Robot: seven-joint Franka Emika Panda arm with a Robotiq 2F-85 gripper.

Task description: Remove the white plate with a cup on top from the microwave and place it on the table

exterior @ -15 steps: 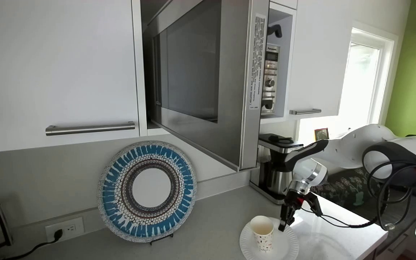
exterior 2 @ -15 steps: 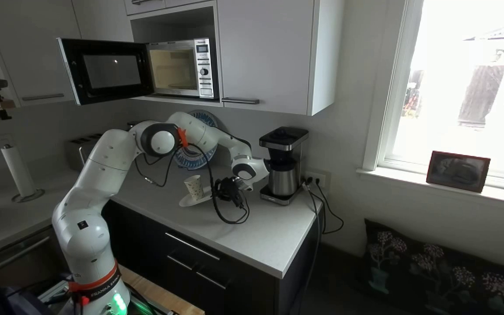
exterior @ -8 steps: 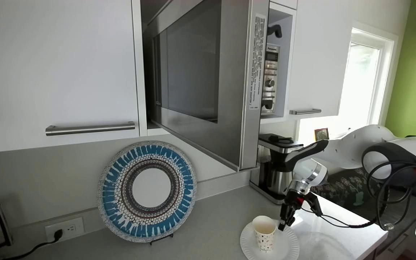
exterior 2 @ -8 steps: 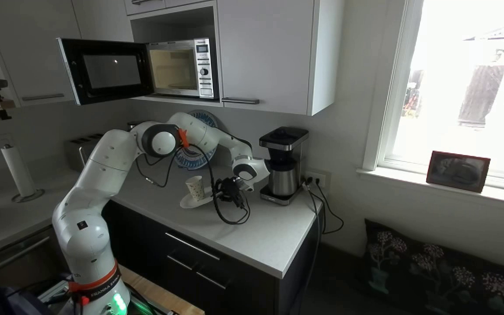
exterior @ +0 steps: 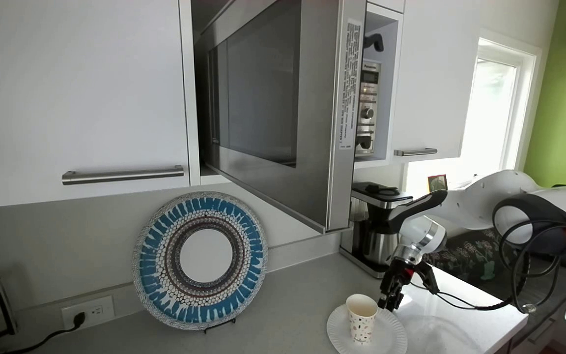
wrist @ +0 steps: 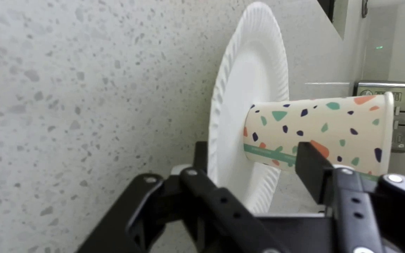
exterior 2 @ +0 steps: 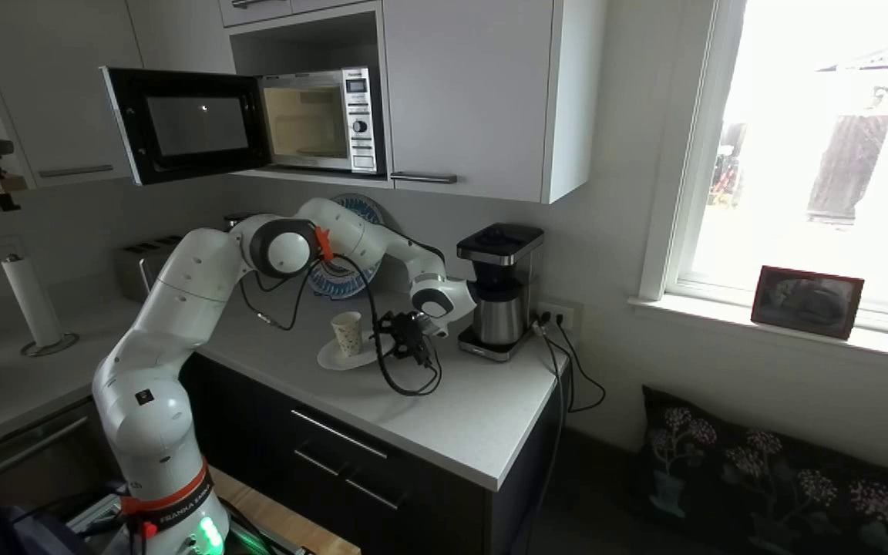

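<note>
The release is judged to be in hand: the white paper plate (wrist: pixel 232 116) is rested on the countertop (exterior 2: pixel 475 401), inward of its front edge, out of the microwave (exterior 2: pixel 305 119), with the paper cup (wrist: pixel 315 133) stood upright on it. The gripper (wrist: pixel 254 158) is spread well apart, the rim between its fingers and nothing gripped. Next, it should be drawn back level, so that neither rim nor cup is caught.

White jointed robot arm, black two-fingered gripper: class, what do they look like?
The white, jointed robot arm has rounded segments, dark joint rings, an orange tab, a looping black cable and FRANKA lettering near its base. The black, two-fingered gripper has hinged links, silver pivots and flat, rectangular pads.
</note>
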